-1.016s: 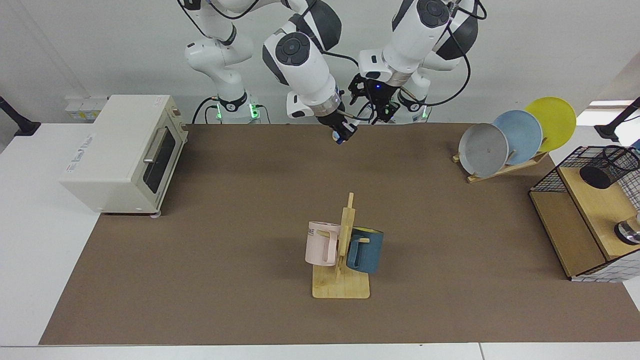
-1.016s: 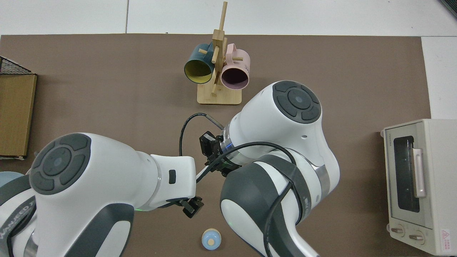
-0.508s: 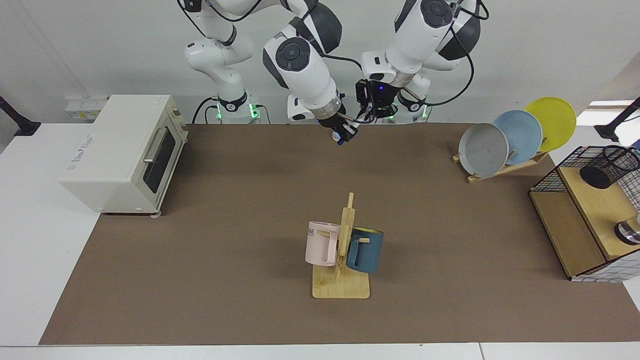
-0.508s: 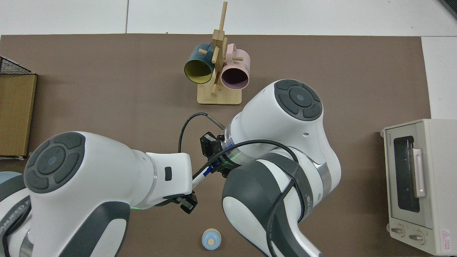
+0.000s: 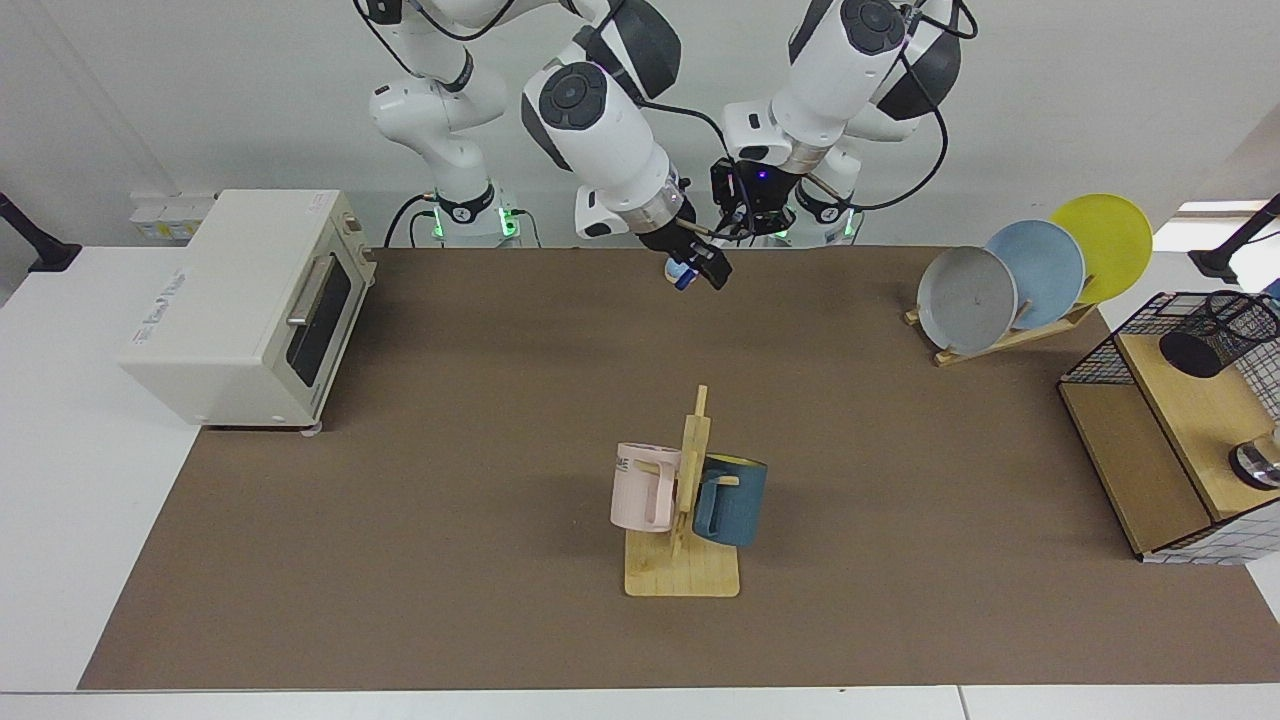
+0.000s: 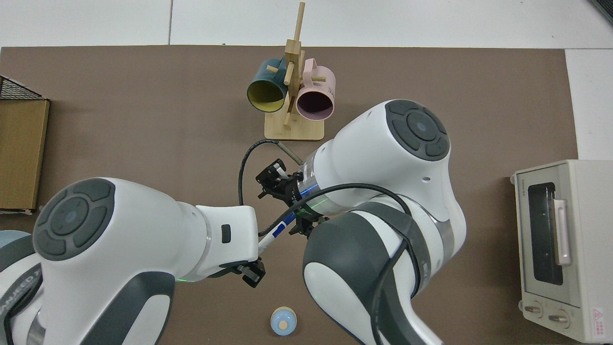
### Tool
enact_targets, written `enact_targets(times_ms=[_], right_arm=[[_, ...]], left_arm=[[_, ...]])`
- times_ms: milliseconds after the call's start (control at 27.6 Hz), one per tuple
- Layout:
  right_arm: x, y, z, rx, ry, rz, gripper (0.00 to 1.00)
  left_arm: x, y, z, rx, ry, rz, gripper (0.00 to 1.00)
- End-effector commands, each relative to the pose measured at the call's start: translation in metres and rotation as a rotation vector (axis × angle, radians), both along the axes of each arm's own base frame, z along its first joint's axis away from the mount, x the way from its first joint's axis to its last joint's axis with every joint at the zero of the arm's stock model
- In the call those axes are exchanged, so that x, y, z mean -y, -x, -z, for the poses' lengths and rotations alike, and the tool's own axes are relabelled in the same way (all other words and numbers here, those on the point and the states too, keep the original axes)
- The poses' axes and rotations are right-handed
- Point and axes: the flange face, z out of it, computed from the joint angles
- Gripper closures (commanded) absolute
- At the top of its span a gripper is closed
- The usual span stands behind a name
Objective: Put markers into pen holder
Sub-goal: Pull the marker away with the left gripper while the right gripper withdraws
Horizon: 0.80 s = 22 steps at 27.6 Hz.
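The left end effector (image 5: pixel 697 264), clamped on the marker (image 5: pixel 682 273), hangs just beside the right end effector (image 5: pixel 742 205) — its grip opening — so a mistimed handover could drop the marker, well apart from the pen holder (image 5: pixel 1228 332).

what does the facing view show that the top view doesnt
Only the facing view: the black wire-mesh pen holder and three round plates, grey, blue and yellow, in a wooden rack. It also shows the left gripper holding the marker above the mat's far edge, with the right gripper close beside it.
Only the top view: the marker's white barrel.
Both: a small pale blue round object, the blue-capped white marker, the wooden mug stand with pink and dark blue mugs, and the cream toaster oven.
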Motion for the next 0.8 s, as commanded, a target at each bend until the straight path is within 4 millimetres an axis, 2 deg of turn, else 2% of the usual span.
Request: enact_targets(times_ms=[0,145,327,508,617,762], right_arm=[[0.025,-0.005,-0.013,0.087,-0.011,-0.08,0.0],[0.055,-0.019,-0.009,0.129,0.054,-0.128,0.0],[0.095,-0.031,-0.002,0.188,0.137,-0.31,0.0],[0.137,-0.036,-0.01,0.236,0.229,-0.502,0.0],[0.161,-0.033,-0.021,0.258,0.272,-0.645,0.0],[0.189,-0.034,-0.031,0.277,0.282,-0.73,0.0]], left_arm=[[-0.004,0.008,0.002,-0.002,-0.007,-0.007,1.0],[-0.011,0.005,0.003,0.006,-0.039,-0.006,1.0],[-0.028,-0.002,0.005,0.011,-0.074,-0.02,1.0],[-0.04,-0.008,0.008,0.029,-0.122,-0.024,1.0],[-0.054,-0.014,0.008,0.034,-0.161,-0.035,1.0],[-0.078,-0.023,0.009,0.047,-0.241,-0.035,1.0]])
